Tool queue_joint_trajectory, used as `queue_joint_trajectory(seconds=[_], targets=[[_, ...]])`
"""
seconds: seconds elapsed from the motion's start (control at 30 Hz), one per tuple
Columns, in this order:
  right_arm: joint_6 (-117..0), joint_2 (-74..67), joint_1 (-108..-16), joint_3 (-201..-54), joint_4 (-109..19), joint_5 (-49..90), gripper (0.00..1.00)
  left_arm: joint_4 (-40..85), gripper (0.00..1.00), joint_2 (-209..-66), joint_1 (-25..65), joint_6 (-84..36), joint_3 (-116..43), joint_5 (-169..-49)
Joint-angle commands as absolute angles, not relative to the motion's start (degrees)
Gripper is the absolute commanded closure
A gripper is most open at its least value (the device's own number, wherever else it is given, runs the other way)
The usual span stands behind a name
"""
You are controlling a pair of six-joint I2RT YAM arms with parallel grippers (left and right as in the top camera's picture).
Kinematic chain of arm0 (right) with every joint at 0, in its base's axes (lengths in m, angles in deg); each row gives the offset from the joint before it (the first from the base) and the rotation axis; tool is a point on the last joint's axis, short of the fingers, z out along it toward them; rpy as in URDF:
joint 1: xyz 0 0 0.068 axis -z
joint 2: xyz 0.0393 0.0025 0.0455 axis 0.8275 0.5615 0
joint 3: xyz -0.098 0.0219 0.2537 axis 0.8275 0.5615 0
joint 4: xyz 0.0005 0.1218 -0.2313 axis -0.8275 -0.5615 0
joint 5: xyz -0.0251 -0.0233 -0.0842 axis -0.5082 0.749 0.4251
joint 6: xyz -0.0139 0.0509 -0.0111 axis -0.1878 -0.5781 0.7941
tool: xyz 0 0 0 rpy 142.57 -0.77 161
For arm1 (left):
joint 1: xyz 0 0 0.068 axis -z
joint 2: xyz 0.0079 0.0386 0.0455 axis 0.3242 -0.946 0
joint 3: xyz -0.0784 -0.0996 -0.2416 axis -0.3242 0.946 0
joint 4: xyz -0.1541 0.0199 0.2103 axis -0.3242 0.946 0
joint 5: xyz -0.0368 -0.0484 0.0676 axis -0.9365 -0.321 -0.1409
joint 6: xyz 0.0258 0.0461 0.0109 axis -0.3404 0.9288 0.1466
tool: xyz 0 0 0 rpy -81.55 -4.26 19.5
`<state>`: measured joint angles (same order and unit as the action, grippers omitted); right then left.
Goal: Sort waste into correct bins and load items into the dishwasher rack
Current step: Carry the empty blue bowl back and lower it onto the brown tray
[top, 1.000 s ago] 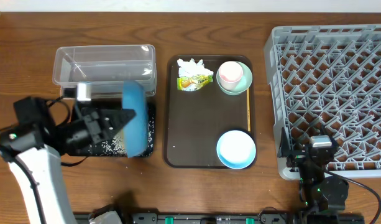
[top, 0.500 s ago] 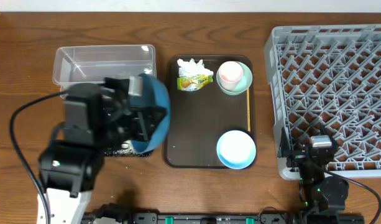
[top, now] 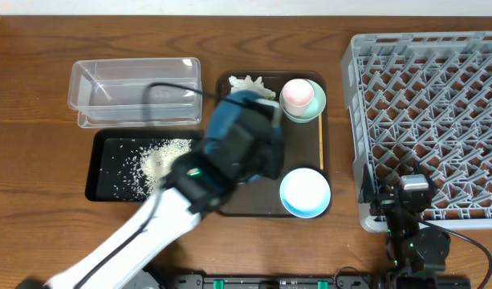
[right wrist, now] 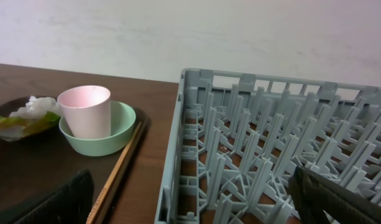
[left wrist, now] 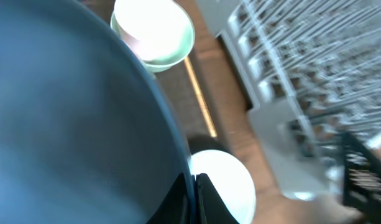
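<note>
**Left gripper holding the dark blue bowl over the serving tray**

The large dark blue bowl (top: 229,122) is hanging above the left half of the brown serving tray (top: 306,148). The left gripper (left wrist: 195,196) is pinching its rim between closed fingers. Loose white rice (top: 153,156) is lying scattered in the black tray (top: 90,164), with the clear tub (top: 133,84) just behind it. On the serving tray, the pink cup (top: 297,94) is standing inside the pale green bowl (top: 308,112). The tissue (top: 246,83) and wrapper (right wrist: 16,123) are lying beside them, and the light blue bowl (top: 305,193) is sitting nearer the front. The grey dishwasher rack (top: 430,120) is standing to the right. At its near left corner the right gripper (top: 412,191) is resting, fingers spread wide and holding nothing.
</note>
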<state>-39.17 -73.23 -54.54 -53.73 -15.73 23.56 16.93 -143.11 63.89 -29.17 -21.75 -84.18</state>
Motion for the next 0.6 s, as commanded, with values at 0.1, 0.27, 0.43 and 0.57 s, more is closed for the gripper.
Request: queue_joint_trajectory(seconds=[0.1,0.27,0.43,0.57], targets=[[-39.85,-73.49,-54.74,-53.64,-15.99,23.93,0.01,13.56,0.94,-152.11,65.14,-27.99,-23.43,-74.37],[-39.85,-73.49,-54.74,-53.64,-15.99,23.95,0.01,12.82,0.94,-157.79,66.18,-28.27,-23.43,-75.18],[-39.85,-73.49,-54.74,-53.64,-15.99,23.95,0.01,12.3,0.94,-160.33,68.89,-28.64,-23.43,-77.39],[-39.85,-73.49,-54.74,-53.64,-15.99,23.95,0.01,12.86,0.94,-160.64,69.86,-28.64,-23.43,-76.42]])
